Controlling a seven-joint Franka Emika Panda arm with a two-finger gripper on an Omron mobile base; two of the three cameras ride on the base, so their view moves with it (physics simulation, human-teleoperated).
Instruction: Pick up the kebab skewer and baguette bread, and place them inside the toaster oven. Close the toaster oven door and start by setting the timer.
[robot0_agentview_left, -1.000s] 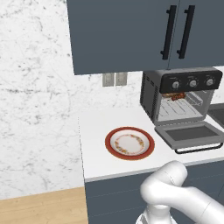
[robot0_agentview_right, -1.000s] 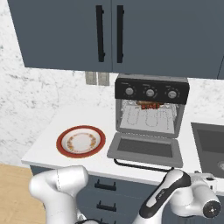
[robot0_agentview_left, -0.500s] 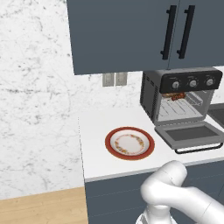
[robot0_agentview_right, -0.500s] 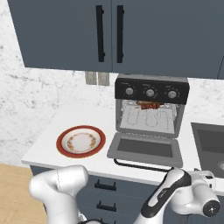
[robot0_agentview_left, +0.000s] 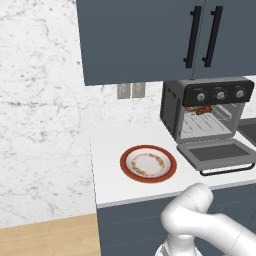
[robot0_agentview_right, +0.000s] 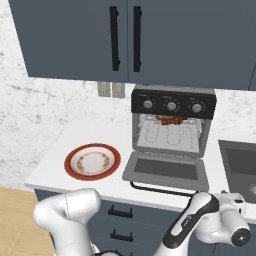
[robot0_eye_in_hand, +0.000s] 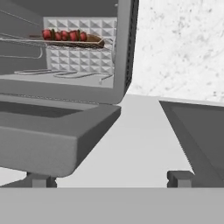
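The toaster oven (robot0_agentview_left: 207, 112) (robot0_agentview_right: 172, 122) stands on the counter with its toaster oven door (robot0_agentview_left: 217, 152) (robot0_agentview_right: 165, 170) (robot0_eye_in_hand: 52, 140) dropped open and flat. On the upper wire rack inside lies the kebab skewer (robot0_eye_in_hand: 65, 35) (robot0_agentview_right: 170, 120) (robot0_agentview_left: 202, 110), with red chunks in a row. The brown baguette bread (robot0_eye_in_hand: 95, 41) lies close behind it on the same rack. In the hand view my gripper (robot0_eye_in_hand: 110, 179) hangs low at the door's right front corner, open, with nothing between its fingertips (robot0_eye_in_hand: 41, 180).
A red-rimmed plate (robot0_agentview_left: 148, 164) (robot0_agentview_right: 92, 161) sits on the white counter (robot0_agentview_left: 107, 170) left of the oven. A dark sink (robot0_agentview_right: 240, 162) (robot0_eye_in_hand: 197, 131) lies right of the oven. Dark wall cabinets (robot0_agentview_right: 125, 40) hang overhead.
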